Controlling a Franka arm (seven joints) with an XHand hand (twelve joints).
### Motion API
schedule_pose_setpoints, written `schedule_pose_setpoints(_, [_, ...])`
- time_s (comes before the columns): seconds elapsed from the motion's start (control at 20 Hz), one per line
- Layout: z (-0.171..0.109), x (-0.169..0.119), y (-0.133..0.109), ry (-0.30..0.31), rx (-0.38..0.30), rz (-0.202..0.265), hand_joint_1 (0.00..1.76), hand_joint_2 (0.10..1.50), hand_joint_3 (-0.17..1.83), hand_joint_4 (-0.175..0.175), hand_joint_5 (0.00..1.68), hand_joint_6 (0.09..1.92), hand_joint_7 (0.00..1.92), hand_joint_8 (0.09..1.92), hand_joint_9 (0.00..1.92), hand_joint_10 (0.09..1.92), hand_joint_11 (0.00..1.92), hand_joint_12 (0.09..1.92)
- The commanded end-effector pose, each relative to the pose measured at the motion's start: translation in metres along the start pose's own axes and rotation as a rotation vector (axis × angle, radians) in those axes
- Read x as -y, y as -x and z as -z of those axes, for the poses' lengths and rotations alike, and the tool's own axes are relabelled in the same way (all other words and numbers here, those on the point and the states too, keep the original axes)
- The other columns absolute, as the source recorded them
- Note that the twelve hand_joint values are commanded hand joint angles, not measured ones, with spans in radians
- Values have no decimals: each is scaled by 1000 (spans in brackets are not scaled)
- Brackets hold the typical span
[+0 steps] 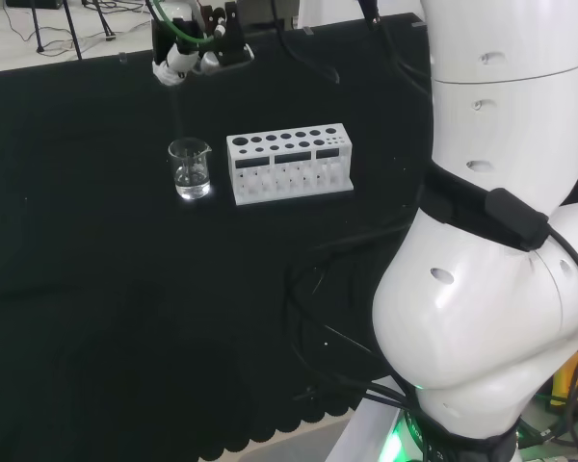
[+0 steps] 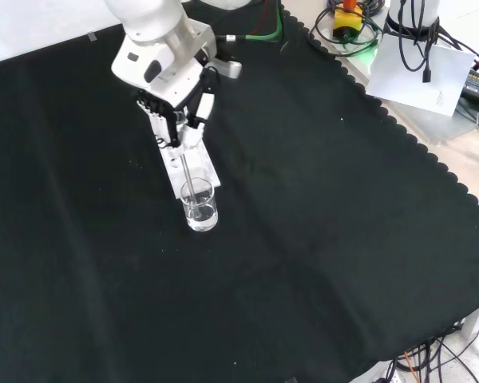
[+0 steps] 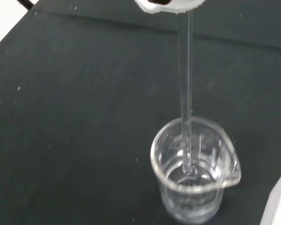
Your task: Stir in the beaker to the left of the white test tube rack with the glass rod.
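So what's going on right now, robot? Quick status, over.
Robot hand shut on glass rod. Rod tip down inside beaker, in clear liquid. White test tube rack beside beaker, apart. Nothing in the way.

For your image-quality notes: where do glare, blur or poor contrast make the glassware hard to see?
Wrist view: glass rod faint, white hand part blurred. Head view: beaker glints against black cloth. Front view: rod barely visible above the beaker.

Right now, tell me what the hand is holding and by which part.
The hand holds the glass rod by its upper end; the rod's lower tip is inside the beaker.
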State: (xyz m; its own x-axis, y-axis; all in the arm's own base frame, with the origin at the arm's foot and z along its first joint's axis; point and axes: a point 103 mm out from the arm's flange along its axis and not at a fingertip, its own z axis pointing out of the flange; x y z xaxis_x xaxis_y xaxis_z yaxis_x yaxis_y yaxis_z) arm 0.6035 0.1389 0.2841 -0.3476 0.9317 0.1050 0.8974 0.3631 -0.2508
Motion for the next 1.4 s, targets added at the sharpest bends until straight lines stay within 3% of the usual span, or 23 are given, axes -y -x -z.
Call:
schedule_pose_setpoints(0.05, [-7,-3,27,10,-4,-27,1330,1048,-175,-175,1432,87,1359,656,1611,803,1687,500])
schedule_pose_setpoints(0.15, [-11,3,29,10,-8,-36,1330,1048,-175,-175,1432,87,1358,656,1611,803,1687,500])
schedule_pose_setpoints(0.2, [-8,5,33,-45,44,-129,1330,1048,-175,-175,1432,87,1358,656,1611,803,1687,501])
schedule_pose_setpoints(0.25, [-5,6,34,-55,51,-145,1330,1048,-175,-175,1432,87,1358,656,1611,803,1687,501])
schedule_pose_setpoints(0.3, [-2,6,32,-101,53,-100,1330,1049,-175,-175,1432,87,1358,656,1611,803,1687,501])
schedule_pose_setpoints(0.35, [-1,8,32,-100,50,-86,1330,1049,-175,-175,1432,87,1358,656,1611,803,1687,501])
schedule_pose_setpoints(0.55, [-1,24,38,-23,1,-68,1330,1049,-175,-175,1432,87,1358,656,1611,804,1687,501])
schedule_pose_setpoints(0.7, [3,27,24,7,5,-55,1330,1048,-175,-175,1432,87,1358,656,1611,804,1687,502])
schedule_pose_setpoints(1.0, [0,22,-12,-11,-6,-7,1330,1048,-175,-175,1432,87,1358,656,1611,805,1687,502])
schedule_pose_setpoints(1.4, [3,24,-19,9,-10,2,1330,1049,-175,-175,1432,87,1358,657,1611,805,1686,502])
